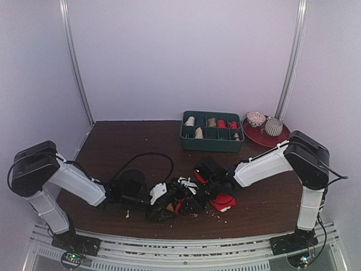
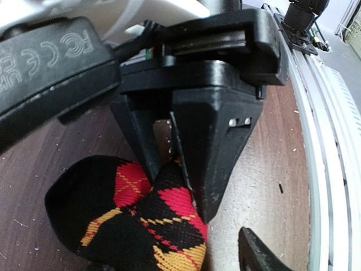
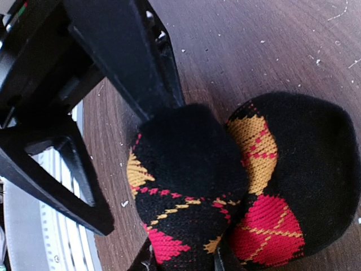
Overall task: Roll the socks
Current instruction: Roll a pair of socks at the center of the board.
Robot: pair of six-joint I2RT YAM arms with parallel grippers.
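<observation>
I am watching the right gripper pinching a fold of the black argyle sock [image 2: 135, 226]. Its jaws are standing all but closed with only the fabric between them, and the rest of the sock is bulging out below the fingertips onto the table [image 2: 276, 169]. The left gripper is standing wide open and holding nothing: one finger is touching the near lobe of the bundle, while the other is keeping apart from it with bare wood between. From the right wrist view the sock is sitting just past the fingertips as two rounded lobes side by side, so I am judging the roll as begun but loose. In the overhead view the bundle is lying near the front edge between the two grippers, its long axis running roughly left to right along the line joining them. The right arm is on it and the left is just beside it. The red sock [image 1: 224, 201] is lying just to the right of the bundle, partly under the right wrist and nearer that arm, and I cannot tell whether the arm is resting on it. I am reckoning the next move is turning on the left gripper closing across the free lobe, opposite the right's pinch — coming in off that axis, it could be pushing the fold open.
</observation>
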